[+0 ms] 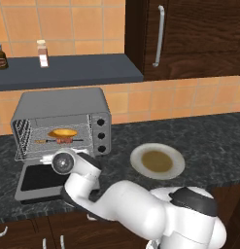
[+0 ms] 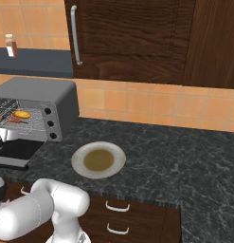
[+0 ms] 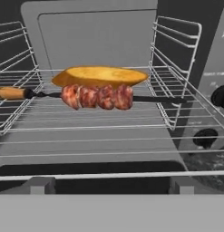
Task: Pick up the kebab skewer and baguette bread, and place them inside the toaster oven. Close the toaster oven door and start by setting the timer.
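The toaster oven (image 1: 63, 104) stands open on the counter, its door (image 1: 39, 181) lying flat in front of it. On its wire rack (image 3: 86, 118) lies the baguette bread (image 3: 102, 75), and the kebab skewer (image 3: 97, 96) rests just in front of it, parallel to it. Both also show in the base views, as bread (image 1: 63, 132) (image 2: 22, 114) and skewer (image 1: 60, 140) (image 2: 14, 120). My gripper (image 1: 45, 158) hovers over the hinge end of the door, facing the oven mouth. It is open (image 3: 111, 186), fingertips wide apart, nothing between them. Three dark knobs (image 1: 101, 135) sit on the right-hand panel.
A pale plate with a brown centre (image 1: 157, 161) lies on the dark stone counter right of the oven. A shelf above holds a bottle (image 1: 42, 53) and a jar (image 1: 0, 56). Dark wood cabinets with a bar handle (image 1: 159, 36) hang at the upper right.
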You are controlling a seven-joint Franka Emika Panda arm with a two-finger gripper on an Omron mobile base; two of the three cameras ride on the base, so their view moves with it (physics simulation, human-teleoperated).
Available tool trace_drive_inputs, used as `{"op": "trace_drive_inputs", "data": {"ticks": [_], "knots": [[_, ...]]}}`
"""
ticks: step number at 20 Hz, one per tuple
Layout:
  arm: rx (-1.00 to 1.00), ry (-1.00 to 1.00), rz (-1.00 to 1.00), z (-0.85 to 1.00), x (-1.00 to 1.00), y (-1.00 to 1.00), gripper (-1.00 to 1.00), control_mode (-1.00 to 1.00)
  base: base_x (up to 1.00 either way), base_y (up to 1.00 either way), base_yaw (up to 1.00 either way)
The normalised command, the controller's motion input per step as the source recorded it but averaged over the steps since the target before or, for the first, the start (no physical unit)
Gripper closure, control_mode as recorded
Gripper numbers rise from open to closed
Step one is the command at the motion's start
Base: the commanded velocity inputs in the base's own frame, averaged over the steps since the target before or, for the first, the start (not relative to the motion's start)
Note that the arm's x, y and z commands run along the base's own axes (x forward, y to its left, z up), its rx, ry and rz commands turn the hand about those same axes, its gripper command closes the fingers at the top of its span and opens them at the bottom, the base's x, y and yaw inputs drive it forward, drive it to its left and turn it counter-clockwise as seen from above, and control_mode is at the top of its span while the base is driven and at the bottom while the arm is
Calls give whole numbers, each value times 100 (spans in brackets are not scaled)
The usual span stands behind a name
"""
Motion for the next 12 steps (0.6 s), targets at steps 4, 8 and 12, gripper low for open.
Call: {"op": "trace_drive_inputs", "data": {"ticks": [4,8,12], "knots": [[0,-9,0,0,5,0,-100,-100,0,0,0],[0,-10,0,0,13,0,-100,-100,0,0,0],[0,-8,0,0,18,0,-100,-100,0,0,0]]}}
